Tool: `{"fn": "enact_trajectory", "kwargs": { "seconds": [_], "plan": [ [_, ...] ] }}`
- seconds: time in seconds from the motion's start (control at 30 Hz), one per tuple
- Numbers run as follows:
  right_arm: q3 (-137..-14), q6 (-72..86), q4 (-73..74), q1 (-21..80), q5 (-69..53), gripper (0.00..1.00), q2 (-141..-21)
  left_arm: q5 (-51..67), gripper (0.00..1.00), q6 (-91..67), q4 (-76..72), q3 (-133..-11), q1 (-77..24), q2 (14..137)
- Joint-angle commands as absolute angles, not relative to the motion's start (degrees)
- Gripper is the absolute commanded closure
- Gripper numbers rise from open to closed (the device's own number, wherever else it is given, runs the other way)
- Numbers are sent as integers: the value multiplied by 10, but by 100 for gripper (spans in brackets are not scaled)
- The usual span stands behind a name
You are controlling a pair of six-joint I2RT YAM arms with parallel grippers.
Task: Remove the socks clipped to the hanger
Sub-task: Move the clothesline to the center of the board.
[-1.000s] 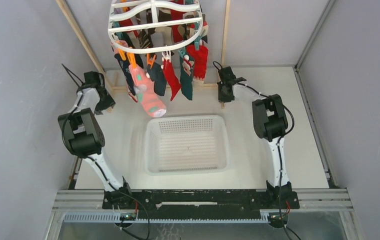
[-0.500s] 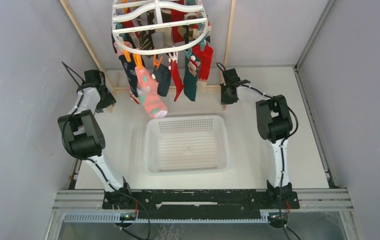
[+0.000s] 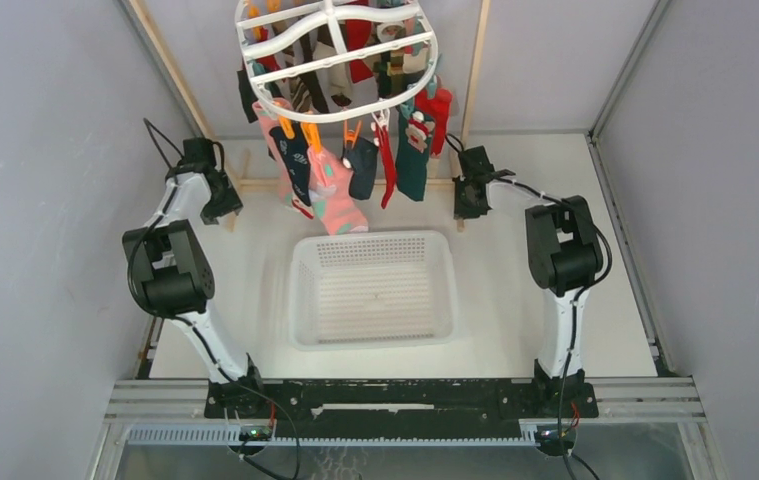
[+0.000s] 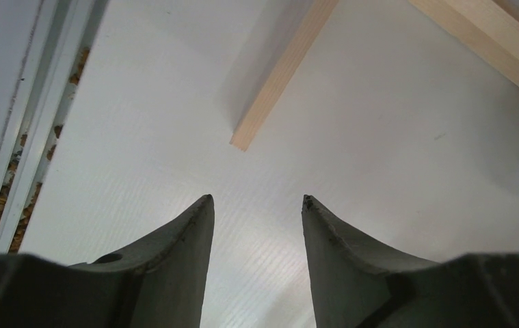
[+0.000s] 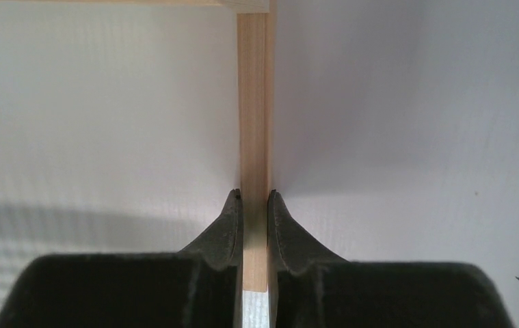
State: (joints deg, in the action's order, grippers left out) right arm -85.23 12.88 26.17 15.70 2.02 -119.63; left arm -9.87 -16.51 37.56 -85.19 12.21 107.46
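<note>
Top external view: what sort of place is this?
Likely a walled robot test cell staged for laundry: two black-and-white robot arms bolted to a black base rail, a white plastic oval hanger of clipped mixed-colour fabric socks, a white mesh basket.

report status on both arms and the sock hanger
Left fingers open, empty. Right fingers shut on the wooden post. Socks clipped to hanger, basket empty. Nothing blocking the socks.
</note>
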Motion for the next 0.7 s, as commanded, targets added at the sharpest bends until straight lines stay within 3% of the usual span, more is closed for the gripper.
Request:
{"fn": "enact_trajectory", "kwargs": {
  "seconds": [0.0, 0.67],
  "plan": [
    [-804, 109, 320, 136, 22, 100, -1151, -102, 47, -147, 392, -866, 101, 1046],
    [-660, 118, 305, 114, 27, 100, -1051, -108, 50, -142, 398, -811, 55, 1016]
  ]
}}
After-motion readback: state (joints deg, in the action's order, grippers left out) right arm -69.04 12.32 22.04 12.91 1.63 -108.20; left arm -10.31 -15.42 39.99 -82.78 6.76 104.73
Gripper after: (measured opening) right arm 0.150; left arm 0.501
